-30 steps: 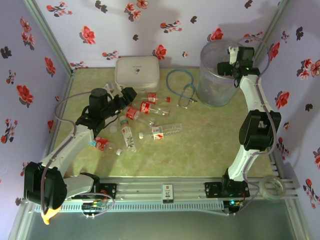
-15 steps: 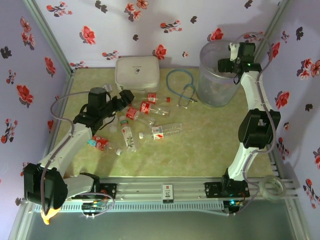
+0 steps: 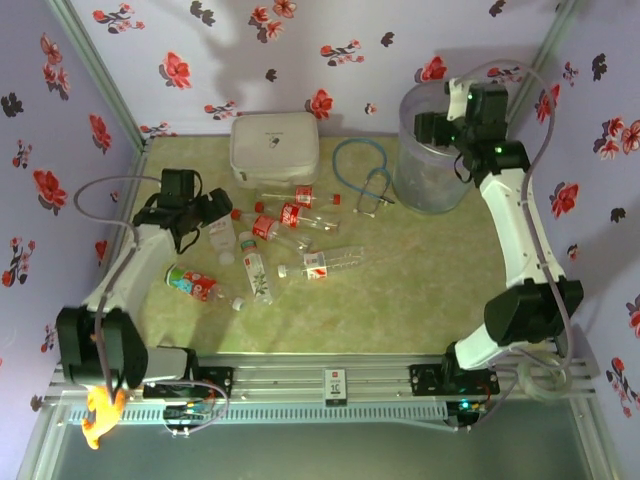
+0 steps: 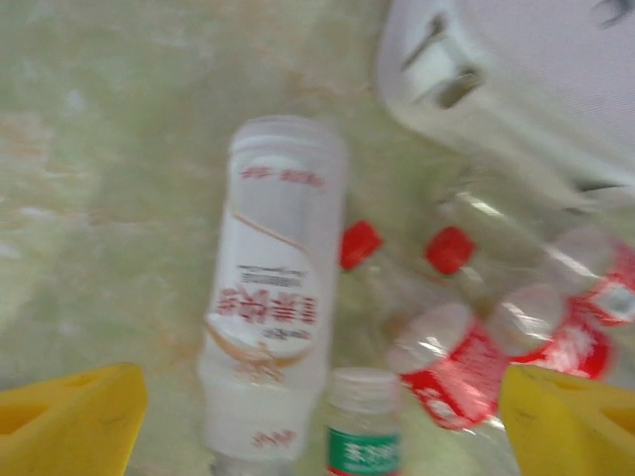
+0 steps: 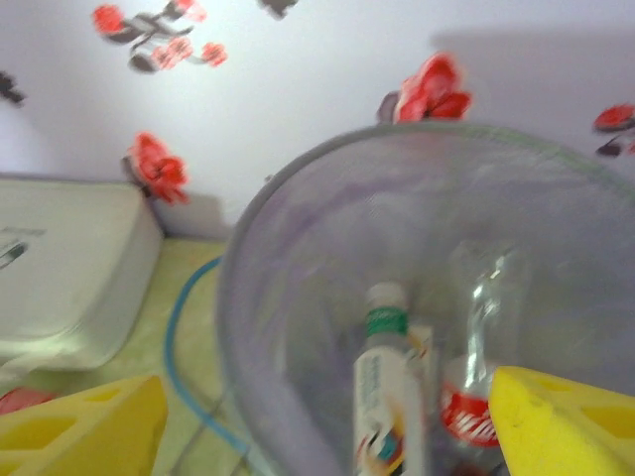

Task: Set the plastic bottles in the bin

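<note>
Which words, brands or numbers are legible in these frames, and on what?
Nothing can be quoted.
White-label bottle: red characters, blurred.
Green-label bottle: white print, blurred.
Red-label bottles: white script, blurred.
White case: small mark, too small.
Bottles inside the bin: labels blurred.

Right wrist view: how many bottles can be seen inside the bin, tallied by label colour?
White-labelled bottle: 1
Red-labelled bottle: 1
Total visible in the bin: 2
</note>
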